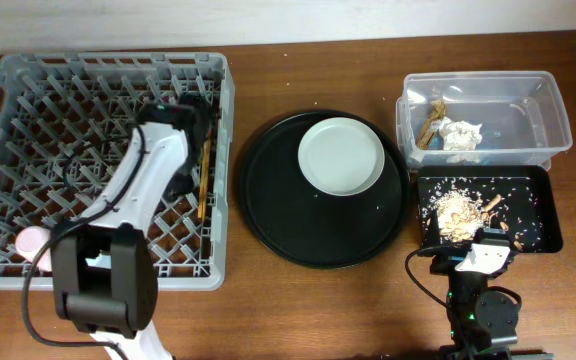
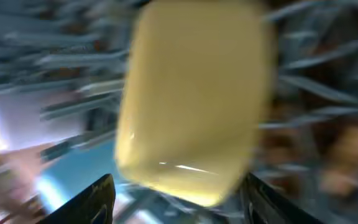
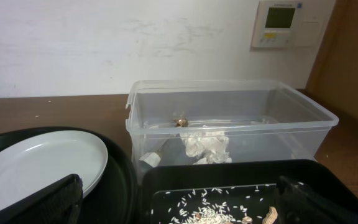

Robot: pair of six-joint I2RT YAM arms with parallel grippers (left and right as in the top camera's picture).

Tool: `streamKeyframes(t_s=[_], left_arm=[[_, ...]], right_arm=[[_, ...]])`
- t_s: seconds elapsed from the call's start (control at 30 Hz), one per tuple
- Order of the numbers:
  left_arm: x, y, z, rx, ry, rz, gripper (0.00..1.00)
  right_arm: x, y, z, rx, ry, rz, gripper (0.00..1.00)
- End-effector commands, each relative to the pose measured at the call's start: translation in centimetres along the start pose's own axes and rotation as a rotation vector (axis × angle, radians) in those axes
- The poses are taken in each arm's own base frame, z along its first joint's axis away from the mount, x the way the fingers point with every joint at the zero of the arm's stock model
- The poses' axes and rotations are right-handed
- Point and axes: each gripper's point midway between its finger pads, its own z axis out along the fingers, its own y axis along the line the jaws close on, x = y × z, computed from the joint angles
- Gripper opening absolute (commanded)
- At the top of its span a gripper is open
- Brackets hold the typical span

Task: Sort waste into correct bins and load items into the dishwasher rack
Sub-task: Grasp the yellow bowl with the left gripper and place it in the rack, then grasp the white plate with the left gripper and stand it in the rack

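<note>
The grey dishwasher rack point(image 1: 28, 100) fills the left of the table. My left gripper point(image 1: 183, 112) reaches into its back right part. In the blurred left wrist view its jaws point(image 2: 179, 199) are open, with the yellow bowl point(image 2: 194, 93) just beyond them among the pegs. A blue patch point(image 2: 67, 171), perhaps the blue cup, lies beside it. The chopsticks point(image 1: 205, 180) and the pink cup point(image 1: 33, 243) are in the rack. The plate point(image 1: 343, 155) sits on the round black tray point(image 1: 268, 200). My right gripper point(image 1: 488, 245) is open and empty.
The clear tub point(image 1: 558, 110) at the back right holds the brown wrapper point(image 1: 432, 125) and white tissue point(image 1: 460, 135). The black tray point(image 1: 538, 215) in front of it holds food scraps point(image 1: 458, 207) and scattered rice. The right wrist view shows the tub point(image 3: 229, 109) and plate point(image 3: 36, 165).
</note>
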Motion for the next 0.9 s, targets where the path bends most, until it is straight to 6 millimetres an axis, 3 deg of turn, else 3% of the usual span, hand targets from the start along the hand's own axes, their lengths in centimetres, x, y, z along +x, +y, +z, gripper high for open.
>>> streamKeyframes(t_s=[0.0,0.17,0.23,0.27,0.33,0.4,0.53,0.57,0.6,0.63,0.7,0.73,0.77,0.8,0.83,0.87], left_arm=[[1.4,-8.6,-6.6,0.611,0.086,0.226,0.65],[2.4,-15.1,-12.6,0.857,-0.026,0.382,0.65],[1.1,-19.1,-15.2,0.946,-0.185,0.419,0.65],[0.3,-21.2,-15.4,0.984,-0.213,0.377,0.65],[0.3,-25.7,-14.0,1.091,-0.157,0.381,0.6],[0.9,-30.0,-10.5,1.144,-0.071,0.382,0.55],[1.6,-31.9,-7.4,1.104,-0.03,0.39,0.47],[2.2,-32.3,-6.7,1.096,-0.006,0.397,0.38],[2.6,-32.3,-6.3,1.086,0.022,0.381,0.19],[2.6,-32.2,-6.4,1.085,0.035,0.363,0.03],[1.0,-30.4,-8.3,1.083,0.033,0.339,0.0],[-1.3,-27.3,-10.8,1.089,0.0,0.325,0.0],[-3.8,-23.5,-13.5,1.09,-0.067,0.308,0.0],[-6.3,-18.7,-14.9,1.01,-0.14,0.256,0.0],[-7.4,-16.1,-15.3,0.957,-0.184,0.235,0.0],[-10.0,-7.5,-15.5,0.742,-0.297,0.138,0.0]], right_arm=[[0.3,-0.3,0.0,0.013,0.005,-0.004,0.98],[0.3,-0.3,0.0,0.013,0.005,-0.004,0.98],[0.3,-0.3,0.0,0.013,0.005,-0.003,0.98],[0.3,-0.3,0.0,0.013,0.005,-0.004,0.98],[0.3,-0.3,0.0,0.013,0.005,-0.003,0.99],[0.3,-0.3,0.0,0.013,0.005,-0.004,0.98],[0.3,-0.3,0.0,0.013,0.005,-0.003,0.98],[0.3,-0.3,0.0,0.013,0.005,-0.003,0.99],[0.3,-0.3,0.0,0.013,0.005,-0.003,0.98],[0.3,-0.3,0.0,0.013,0.005,-0.004,0.98],[0.3,-0.3,0.0,0.013,0.005,-0.004,0.98],[0.3,-0.3,0.0,0.013,0.005,-0.003,0.99],[0.3,-0.3,0.0,0.013,0.005,-0.003,0.98],[0.3,-0.3,0.0,0.013,0.005,-0.004,0.99],[0.3,-0.3,0.0,0.013,0.005,-0.003,0.98],[0.3,-0.3,0.0,0.013,0.005,-0.004,0.98]])
